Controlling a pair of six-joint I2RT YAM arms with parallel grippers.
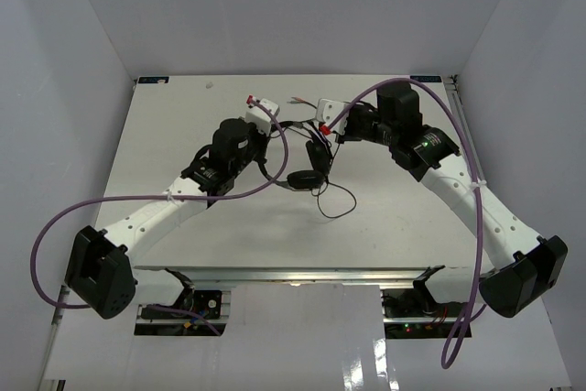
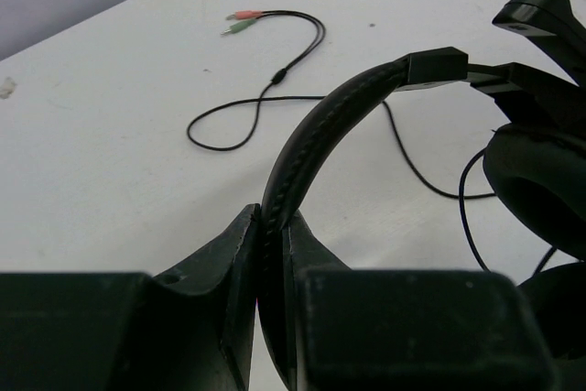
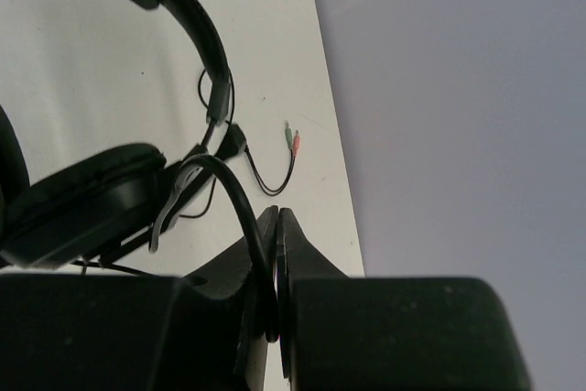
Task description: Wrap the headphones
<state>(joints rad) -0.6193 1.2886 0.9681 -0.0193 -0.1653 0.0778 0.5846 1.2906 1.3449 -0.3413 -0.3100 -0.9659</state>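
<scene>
At the far middle of the desk [image 1: 174,125], between both arms, the headphones [image 1: 304,178] are being held from two sides. The arched headband [image 2: 316,135] is being pinched by the left hand [image 2: 273,226]. A thin black strand [image 3: 240,217] of the headset is being pinched by the right hand [image 3: 276,226]; whether it is cable or mic boom cannot be told. The thin cable [image 2: 275,80] is being carried in loose loops by the desk, and its pink and green plugs [image 2: 240,21] are being kept well apart from both hands.

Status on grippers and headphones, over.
Left gripper shut on headband of headphones. Right gripper shut on thin black lead by earcup. Plugs lie loose on table.
</scene>
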